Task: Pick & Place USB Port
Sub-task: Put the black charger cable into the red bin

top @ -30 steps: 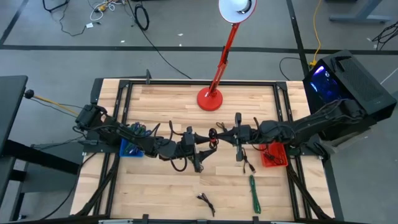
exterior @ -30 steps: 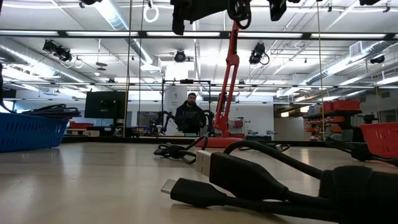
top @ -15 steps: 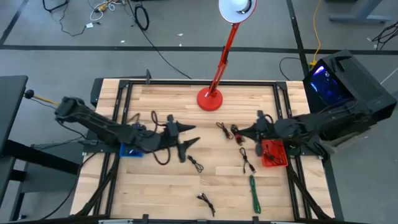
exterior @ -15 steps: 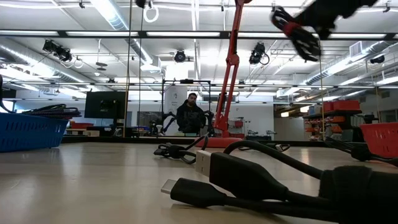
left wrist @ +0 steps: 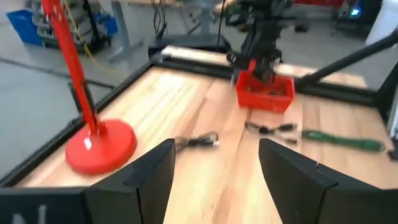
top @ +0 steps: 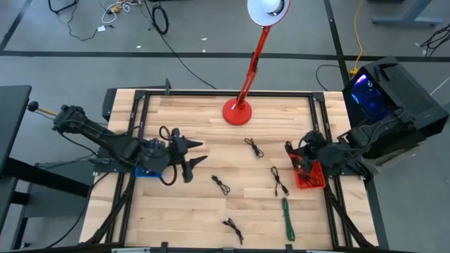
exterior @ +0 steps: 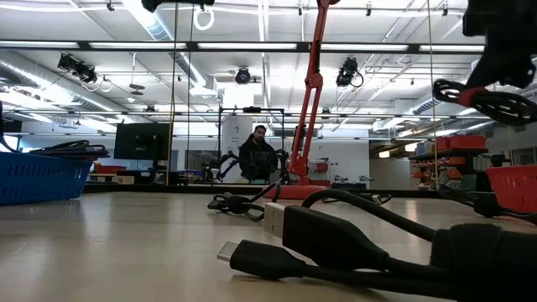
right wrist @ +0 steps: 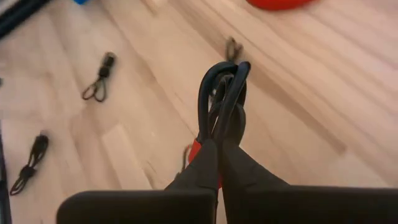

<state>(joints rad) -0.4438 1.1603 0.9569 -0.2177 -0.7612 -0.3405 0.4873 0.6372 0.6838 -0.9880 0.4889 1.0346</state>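
Note:
My right gripper (top: 291,157) hovers over the table's right side, just left of the red basket (top: 313,180), and is shut on a coiled black cable with a red part (right wrist: 221,87). In the low view that coil (exterior: 483,96) hangs high above the table. My left gripper (top: 196,153) is open and holds nothing; it hovers left of centre, beside the blue basket (top: 145,171). In the left wrist view its fingers (left wrist: 155,171) stand wide apart over bare wood. My right gripper pinches the coiled cable between its two fingers at the coil's lower end (right wrist: 217,127), near the red part. The fingers slant down from the table's right side. The coil sticks out past the fingertips, lifted clear of the table.
Several loose cables lie on the wood: black ones (top: 253,147), (top: 221,185), (top: 279,181), (top: 232,228) and a green one (top: 287,218). The red lamp base (top: 238,112) stands at the far middle. In the low view thick plugs (exterior: 336,243) lie close to the camera.
Both arms have drawn apart from the table's middle. The right gripper carried the black and red coil toward the right edge, up to the red basket. The left arm pulled back toward the left edge, near the blue basket.

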